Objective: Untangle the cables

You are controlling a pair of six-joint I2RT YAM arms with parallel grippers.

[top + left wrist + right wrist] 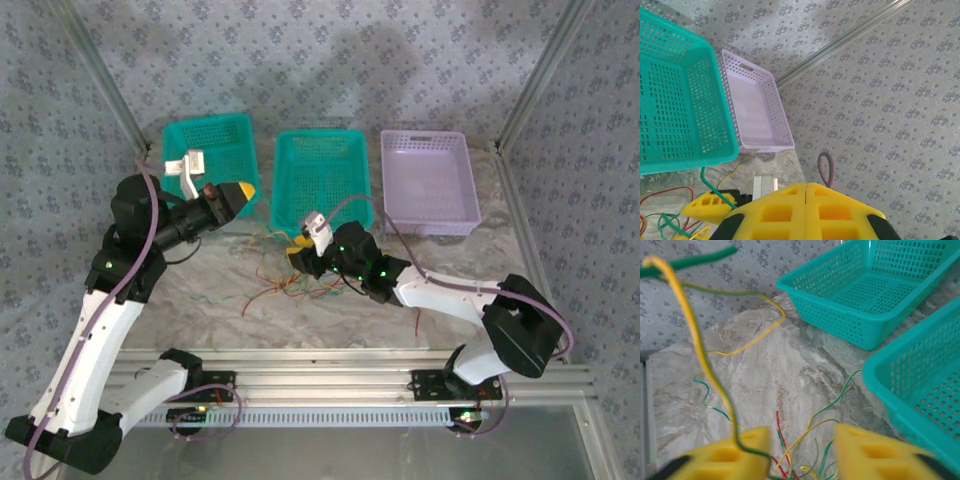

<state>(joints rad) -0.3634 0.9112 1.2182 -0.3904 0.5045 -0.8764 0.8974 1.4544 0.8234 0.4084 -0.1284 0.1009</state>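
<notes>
The marbled table (pixel 215 322) bears two teal baskets (pixel 320 135), a lilac basket (pixel 422 133) and tangled cables (pixel 288 286).

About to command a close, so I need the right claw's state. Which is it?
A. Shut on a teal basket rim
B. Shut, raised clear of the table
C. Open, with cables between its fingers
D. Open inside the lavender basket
C: in the right wrist view the right claw has its yellow fingers well apart, with the red, green and yellow cables lying on the table between them.
</notes>
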